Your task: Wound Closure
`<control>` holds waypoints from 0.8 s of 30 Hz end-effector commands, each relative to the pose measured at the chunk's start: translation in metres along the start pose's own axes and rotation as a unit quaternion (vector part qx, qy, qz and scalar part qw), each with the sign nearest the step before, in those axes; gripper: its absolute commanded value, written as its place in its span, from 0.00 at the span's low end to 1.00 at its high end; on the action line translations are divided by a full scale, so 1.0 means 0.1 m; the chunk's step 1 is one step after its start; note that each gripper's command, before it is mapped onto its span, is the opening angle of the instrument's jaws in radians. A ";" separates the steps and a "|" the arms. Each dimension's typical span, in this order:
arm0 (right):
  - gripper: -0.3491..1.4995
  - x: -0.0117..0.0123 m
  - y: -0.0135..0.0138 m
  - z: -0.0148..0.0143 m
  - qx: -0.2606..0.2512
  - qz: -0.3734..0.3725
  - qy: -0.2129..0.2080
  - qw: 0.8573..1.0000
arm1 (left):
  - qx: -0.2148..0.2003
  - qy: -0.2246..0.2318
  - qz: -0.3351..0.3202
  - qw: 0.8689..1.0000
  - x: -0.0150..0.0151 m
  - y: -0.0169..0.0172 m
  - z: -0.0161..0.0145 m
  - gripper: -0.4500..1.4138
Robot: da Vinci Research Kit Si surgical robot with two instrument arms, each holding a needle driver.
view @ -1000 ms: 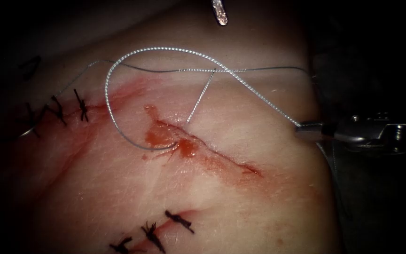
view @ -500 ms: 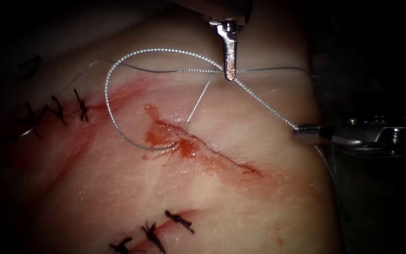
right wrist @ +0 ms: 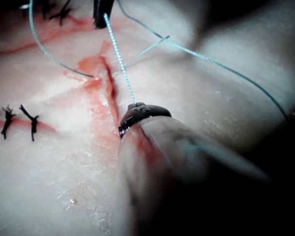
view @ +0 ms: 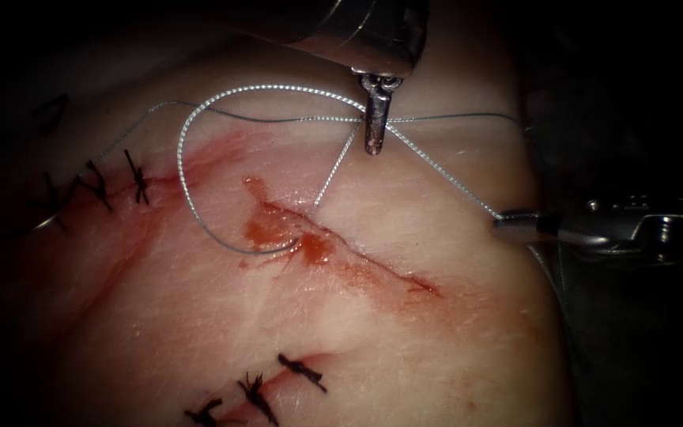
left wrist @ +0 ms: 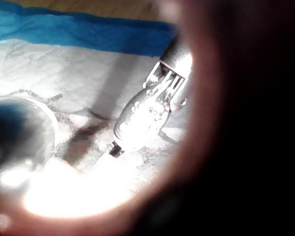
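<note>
Steel right claw (view: 503, 219) clamps the thread (view: 444, 175) taut right of the cut (view: 333, 241); my left claw (view: 375, 141), apparently closed and empty, rests at the loop's crossing.

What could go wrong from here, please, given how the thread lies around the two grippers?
The right gripper is shut on the thread, which runs taut to the crossing, so any pull might tear the tissue at the cut. The left gripper sits on that crossing of strands and might snag the loop or catch the wrong strand.
</note>
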 end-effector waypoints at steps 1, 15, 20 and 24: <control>0.00 0.001 -0.003 0.009 0.001 -0.001 0.001 1.000 | 0.002 0.004 0.001 1.000 0.006 -0.007 -0.001 0.19; 0.00 -0.002 -0.005 0.010 0.006 -0.004 -0.002 1.000 | 0.016 0.007 0.012 1.000 0.013 -0.011 -0.006 0.42; 0.00 -0.003 -0.006 0.011 0.007 -0.005 -0.004 1.000 | 0.021 0.008 0.012 1.000 0.013 -0.010 -0.006 0.45; 0.00 -0.004 -0.006 0.011 0.007 -0.006 -0.004 1.000 | 0.023 0.009 0.012 1.000 0.015 -0.010 -0.009 0.45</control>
